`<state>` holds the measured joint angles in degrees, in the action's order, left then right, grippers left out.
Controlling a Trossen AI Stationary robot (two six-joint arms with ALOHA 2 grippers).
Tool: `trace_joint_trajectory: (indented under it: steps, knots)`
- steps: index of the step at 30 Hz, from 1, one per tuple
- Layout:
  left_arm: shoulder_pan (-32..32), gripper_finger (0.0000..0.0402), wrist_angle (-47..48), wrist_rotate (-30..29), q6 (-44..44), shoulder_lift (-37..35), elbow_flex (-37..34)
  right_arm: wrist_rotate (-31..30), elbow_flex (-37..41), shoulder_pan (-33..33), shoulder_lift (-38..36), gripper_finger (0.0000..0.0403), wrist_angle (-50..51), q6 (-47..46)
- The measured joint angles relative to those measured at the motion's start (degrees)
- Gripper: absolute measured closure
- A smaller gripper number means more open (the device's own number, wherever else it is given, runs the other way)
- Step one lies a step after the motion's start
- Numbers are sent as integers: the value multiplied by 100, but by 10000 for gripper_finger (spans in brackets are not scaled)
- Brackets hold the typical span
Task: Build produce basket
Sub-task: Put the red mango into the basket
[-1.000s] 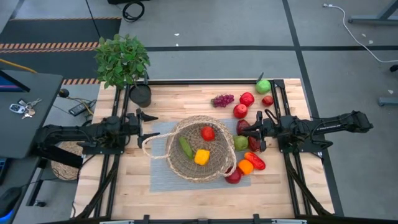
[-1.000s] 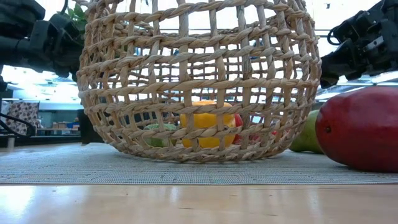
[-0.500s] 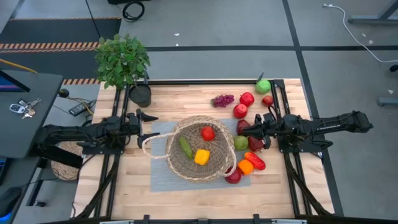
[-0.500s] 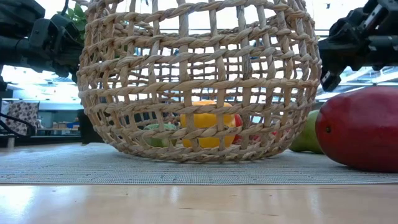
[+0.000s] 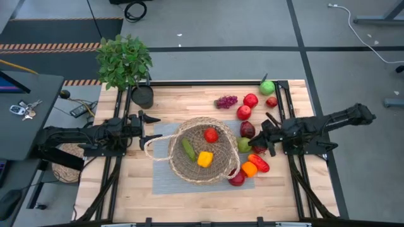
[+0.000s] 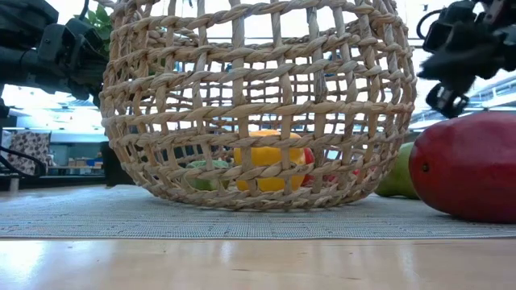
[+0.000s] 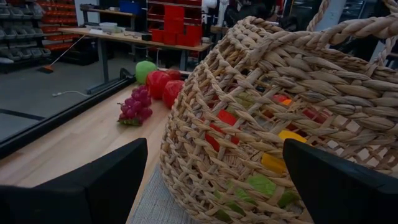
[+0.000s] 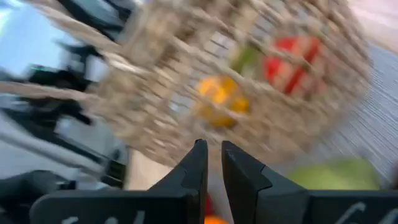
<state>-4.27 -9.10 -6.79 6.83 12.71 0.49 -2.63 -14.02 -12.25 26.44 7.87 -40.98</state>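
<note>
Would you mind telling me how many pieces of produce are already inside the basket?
3 in the basket: a red piece far side, a green cucumber left, a yellow piece near side. Nothing looks hidden.

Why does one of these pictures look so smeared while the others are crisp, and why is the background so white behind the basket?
The right wrist view is motion-blurred: the basket is streaked, though the dark fingers stay sharp. In the low view, bright room light behind the weave washes out the background, and the right gripper is slightly smeared. The high view is evenly lit and sharp.
</note>
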Motion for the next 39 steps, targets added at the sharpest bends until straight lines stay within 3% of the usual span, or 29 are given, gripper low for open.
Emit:
trace_joint_trajectory:
  steps: [5,13,19,25,31,36,39]
  knots:
    - [0,19,-2,0,-2,0,0,-737,-560,-848,529,351,903,-531]
    - [0,19,-2,0,0,0,-2,-1187,-1693,-1768,1393,351,2260,-1168]
    - [-1,19,-2,0,-1,2,-2,-891,-2160,-2335,2255,352,2831,-1342]
    - [0,19,-2,0,-4,2,-2,-566,-2674,-2860,3304,352,3234,-2128]
    - [-2,19,-2,-1,-2,2,-2,-574,-3765,-3257,4267,352,4113,-2106]
    - [-1,19,-2,-2,-1,2,-2,-1042,-4480,-3475,4742,352,5046,-1722]
    - [-2,19,-2,-2,-4,2,-2,-1364,-4569,-3503,4855,351,5119,-1382]
